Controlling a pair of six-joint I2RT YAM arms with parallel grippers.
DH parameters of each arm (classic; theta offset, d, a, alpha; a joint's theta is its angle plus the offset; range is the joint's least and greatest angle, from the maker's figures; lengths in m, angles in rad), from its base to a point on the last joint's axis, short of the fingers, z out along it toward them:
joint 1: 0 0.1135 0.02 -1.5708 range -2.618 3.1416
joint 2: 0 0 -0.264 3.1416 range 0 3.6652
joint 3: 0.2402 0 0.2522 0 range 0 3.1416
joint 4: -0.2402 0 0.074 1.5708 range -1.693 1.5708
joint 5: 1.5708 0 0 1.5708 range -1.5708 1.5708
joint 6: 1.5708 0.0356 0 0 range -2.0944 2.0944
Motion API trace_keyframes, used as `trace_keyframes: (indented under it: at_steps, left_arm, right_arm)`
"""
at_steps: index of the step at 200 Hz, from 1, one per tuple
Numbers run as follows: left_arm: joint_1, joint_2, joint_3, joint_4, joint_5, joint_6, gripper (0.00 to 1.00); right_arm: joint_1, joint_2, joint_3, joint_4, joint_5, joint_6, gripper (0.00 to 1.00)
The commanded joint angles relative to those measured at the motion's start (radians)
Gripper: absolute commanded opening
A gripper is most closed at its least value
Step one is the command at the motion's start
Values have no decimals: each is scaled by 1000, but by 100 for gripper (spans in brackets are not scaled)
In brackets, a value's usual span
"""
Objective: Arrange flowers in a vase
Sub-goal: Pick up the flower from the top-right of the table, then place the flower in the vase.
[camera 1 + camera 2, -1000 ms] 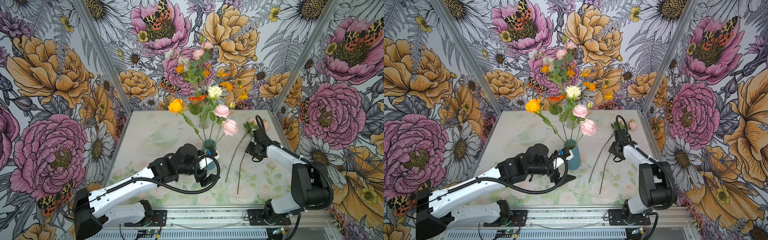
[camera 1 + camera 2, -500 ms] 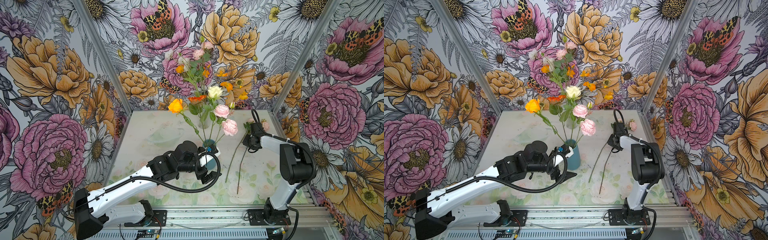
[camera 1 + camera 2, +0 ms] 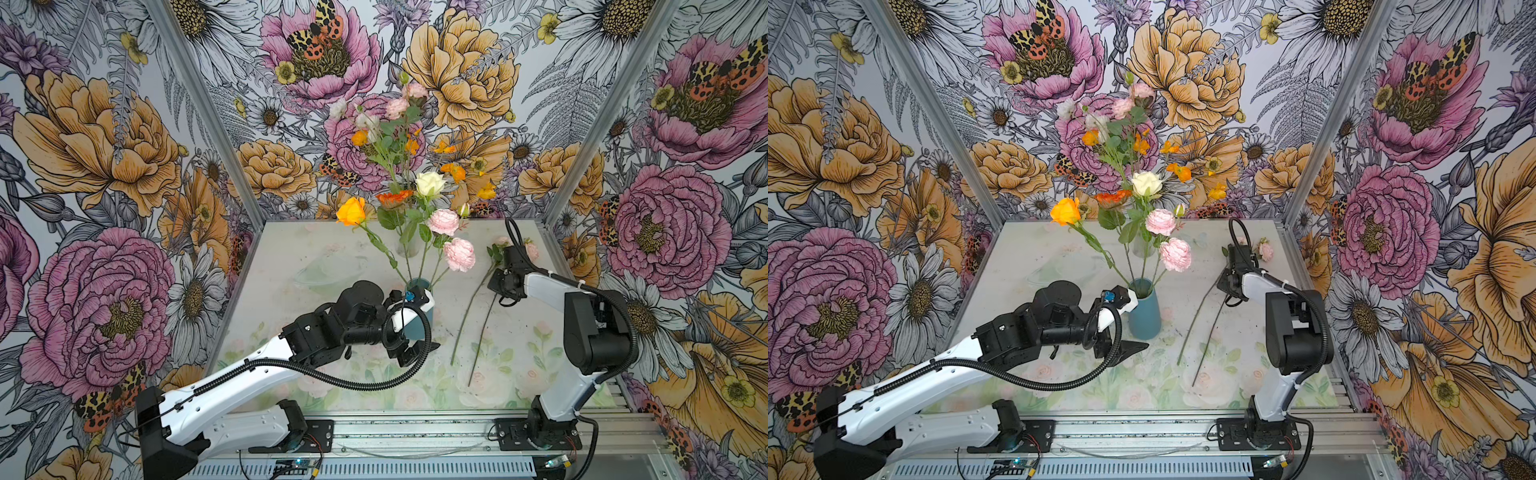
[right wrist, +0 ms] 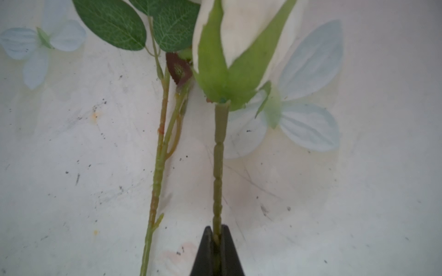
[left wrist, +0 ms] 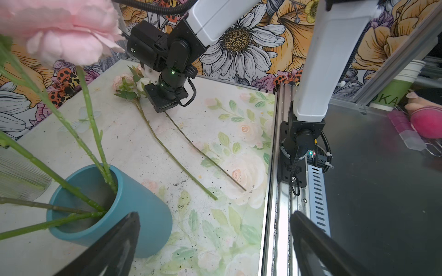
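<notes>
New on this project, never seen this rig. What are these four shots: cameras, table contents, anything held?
Two robot arms with two-finger grippers stand at a table. Two pictures come from one overhead stereo camera; the other two from cameras on the wrists. On the table: a teal vase holding flowers, a clear glass vase with more behind it, and two loose flowers. The right gripper is shut on the cream flower's stem. The left gripper is open, empty, beside the teal vase.
</notes>
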Motion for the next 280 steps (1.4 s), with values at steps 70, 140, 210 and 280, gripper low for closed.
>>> trace_keyframes:
  at_steps: [70,140,210,280]
  left_arm:
    - [67,-155,-16,-52,9,-167,99]
    - [73,-242,-47,-48,-74,-226,99]
    - [77,-260,-44,-46,-116,-253,99]
    - [77,-265,-56,-45,-148,-256,99]
  right_arm:
    - [179,-728,99,47,271,-251,0]
    - [321,-807,262,392,-69,-333,0]
    - [456,-608,390,702,-259,-181,0]
    - [657,-398,471,720,-192,-298,0]
